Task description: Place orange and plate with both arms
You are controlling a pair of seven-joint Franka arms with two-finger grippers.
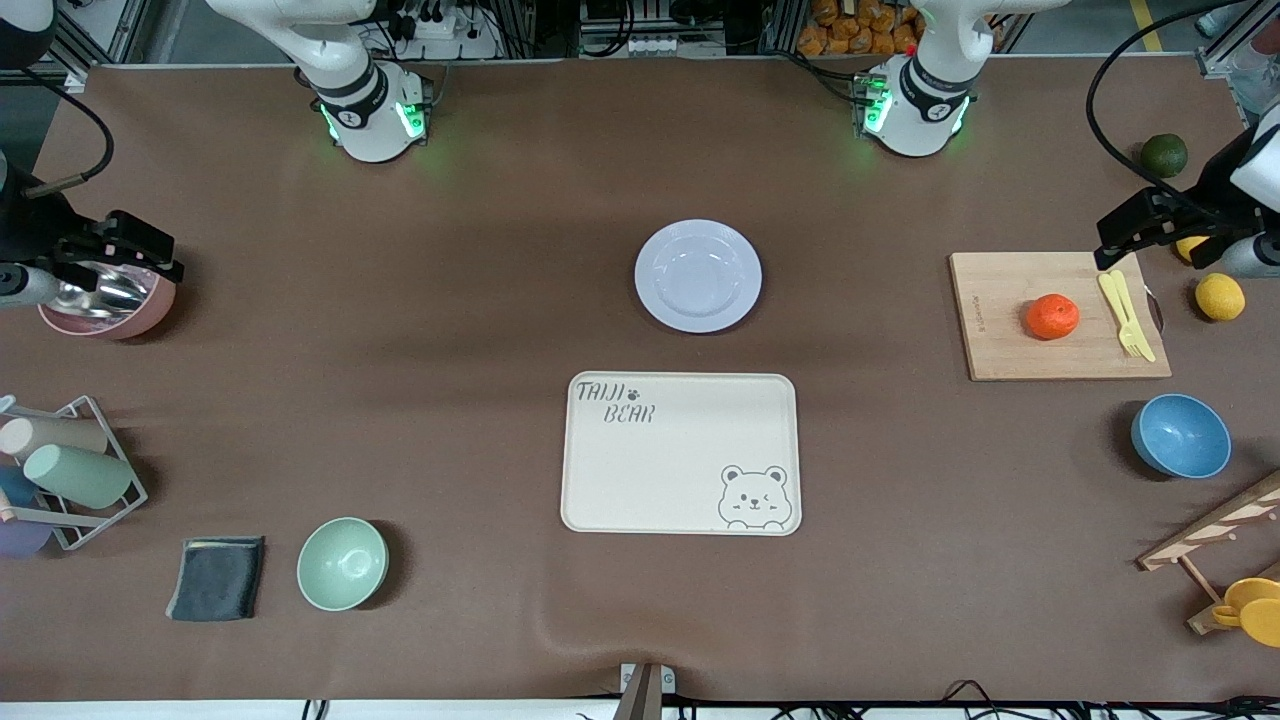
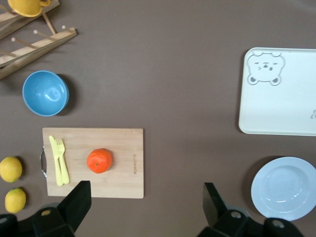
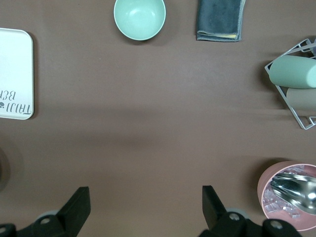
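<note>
The orange (image 1: 1052,316) sits on a wooden cutting board (image 1: 1000,330) toward the left arm's end of the table. It also shows in the left wrist view (image 2: 99,160). The pale plate (image 1: 698,275) lies empty mid-table, farther from the front camera than the cream bear tray (image 1: 680,470); the left wrist view shows the plate too (image 2: 285,187). My left gripper (image 1: 1118,240) hangs open and empty over the board's corner, its jaws wide in its wrist view (image 2: 145,202). My right gripper (image 1: 160,255) hangs open and empty (image 3: 145,205) over a pink bowl (image 1: 110,305).
A yellow fork and knife (image 1: 1125,312) lie on the board. Two lemons (image 1: 1220,296) and a dark green fruit (image 1: 1164,154) lie beside it. A blue bowl (image 1: 1180,435), wooden rack (image 1: 1215,530), green bowl (image 1: 342,563), dark cloth (image 1: 217,578) and cup rack (image 1: 70,470) stand nearer the front camera.
</note>
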